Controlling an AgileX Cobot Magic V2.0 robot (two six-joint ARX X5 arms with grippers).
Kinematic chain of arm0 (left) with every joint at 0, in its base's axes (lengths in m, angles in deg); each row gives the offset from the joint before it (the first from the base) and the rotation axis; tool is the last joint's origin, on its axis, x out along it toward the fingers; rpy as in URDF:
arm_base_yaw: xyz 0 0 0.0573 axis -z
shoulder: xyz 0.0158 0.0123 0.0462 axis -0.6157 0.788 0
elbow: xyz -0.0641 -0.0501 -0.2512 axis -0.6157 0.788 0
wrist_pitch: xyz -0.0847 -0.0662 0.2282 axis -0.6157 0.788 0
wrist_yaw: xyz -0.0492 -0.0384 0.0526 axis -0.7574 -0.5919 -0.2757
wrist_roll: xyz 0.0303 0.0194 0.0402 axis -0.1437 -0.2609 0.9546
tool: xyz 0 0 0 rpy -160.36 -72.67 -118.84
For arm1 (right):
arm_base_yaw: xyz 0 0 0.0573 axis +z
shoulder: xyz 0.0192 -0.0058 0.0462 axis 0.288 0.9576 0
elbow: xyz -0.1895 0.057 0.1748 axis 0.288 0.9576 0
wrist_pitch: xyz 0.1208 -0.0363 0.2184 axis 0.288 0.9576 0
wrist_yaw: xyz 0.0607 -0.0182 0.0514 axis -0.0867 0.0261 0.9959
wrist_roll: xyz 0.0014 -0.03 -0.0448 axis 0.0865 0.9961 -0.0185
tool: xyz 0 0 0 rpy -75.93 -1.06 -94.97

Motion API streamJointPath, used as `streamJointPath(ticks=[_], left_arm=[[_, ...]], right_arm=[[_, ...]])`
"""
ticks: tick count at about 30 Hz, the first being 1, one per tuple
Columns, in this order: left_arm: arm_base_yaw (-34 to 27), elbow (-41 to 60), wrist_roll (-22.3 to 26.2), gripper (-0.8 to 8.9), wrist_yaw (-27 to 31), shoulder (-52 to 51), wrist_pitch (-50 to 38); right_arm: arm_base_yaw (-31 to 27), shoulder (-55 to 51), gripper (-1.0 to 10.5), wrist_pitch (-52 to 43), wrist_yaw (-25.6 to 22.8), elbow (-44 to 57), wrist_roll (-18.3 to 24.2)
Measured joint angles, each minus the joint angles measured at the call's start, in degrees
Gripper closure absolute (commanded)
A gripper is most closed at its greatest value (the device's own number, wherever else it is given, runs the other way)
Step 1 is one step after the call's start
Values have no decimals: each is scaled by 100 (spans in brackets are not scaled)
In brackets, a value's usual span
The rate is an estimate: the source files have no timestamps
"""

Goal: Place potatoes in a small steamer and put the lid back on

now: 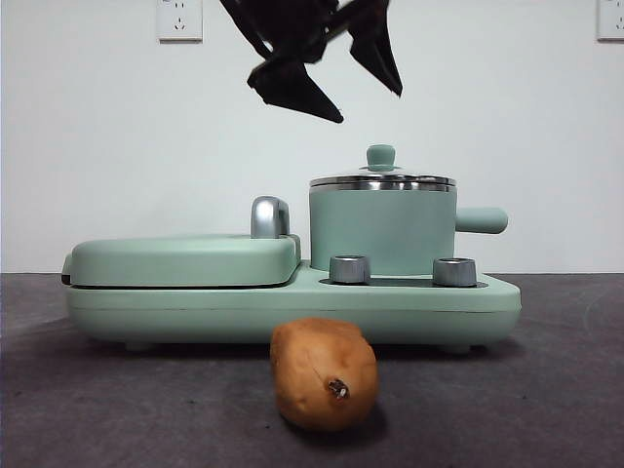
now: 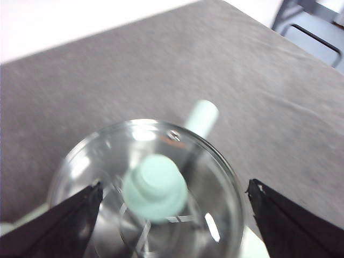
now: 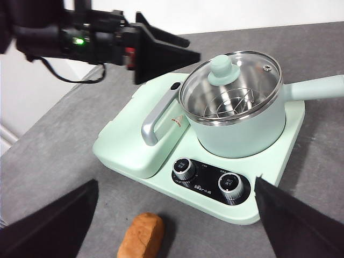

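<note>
Orange-brown oval potato (image 1: 324,373), dark-spotted, lies at the steamer's (image 1: 382,230) 6 o'clock; left gripper (image 1: 327,83), jaws apart, hangs above the lid (image 1: 381,178).

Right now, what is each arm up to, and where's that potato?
Left gripper open above the lid. Right gripper open, waiting back. Potato on table before the small steamer. Lid on, blocking the way in.
</note>
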Motion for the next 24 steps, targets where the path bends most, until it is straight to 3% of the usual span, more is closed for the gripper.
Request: streamJointPath(ticks=[7, 24], left_arm=[[35, 0, 94, 380, 238, 278, -610], [114, -2, 107, 381, 306, 601, -597]], right_arm=[[0, 0, 480, 0, 0, 0, -7], [0, 0, 480, 0, 0, 0, -7]])
